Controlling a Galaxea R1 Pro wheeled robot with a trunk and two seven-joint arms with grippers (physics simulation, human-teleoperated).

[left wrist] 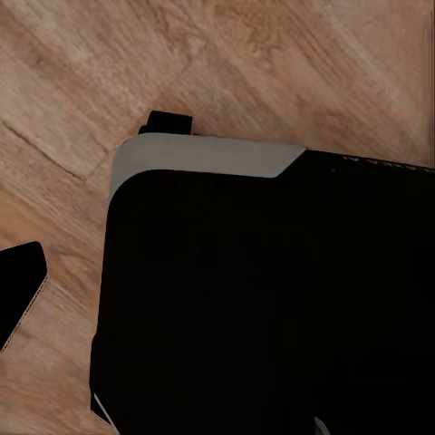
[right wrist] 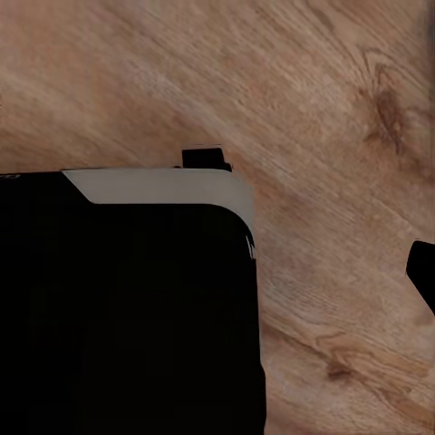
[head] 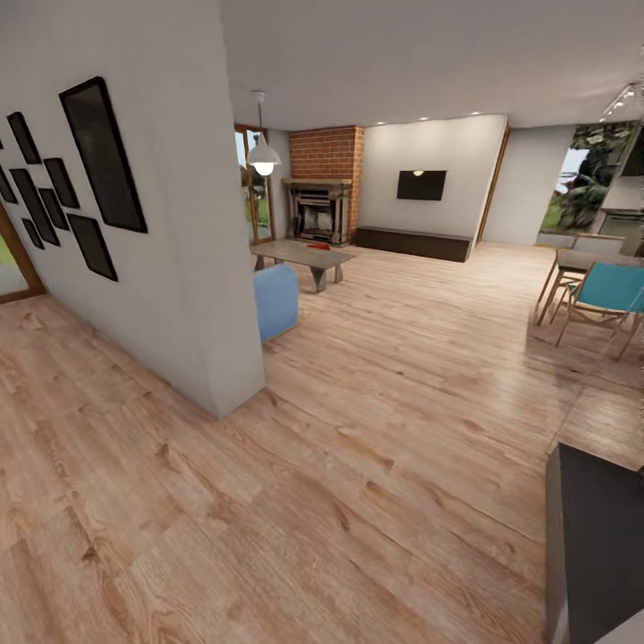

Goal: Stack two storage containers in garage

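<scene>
The living room lies ahead in the head view, with a brick fireplace (head: 326, 183) and a low coffee table (head: 302, 257) on light wood-plank floor. A small orange-red shape (head: 317, 245) rests on that table; it is too far off to tell whether it is a storage container. Both wrist views look down at my black base (left wrist: 263, 299) (right wrist: 127, 308) over the planks. One dark fingertip (left wrist: 20, 292) shows at the edge of the left wrist view, and another fingertip (right wrist: 423, 272) at the edge of the right wrist view.
A white partition wall (head: 170, 224) hung with black frames stands close on the left, with a blue sofa end (head: 275, 300) behind its corner. Dining chairs (head: 601, 295) and a table stand at the right. A dark cabinet (head: 595, 546) is at lower right. Open plank floor runs between.
</scene>
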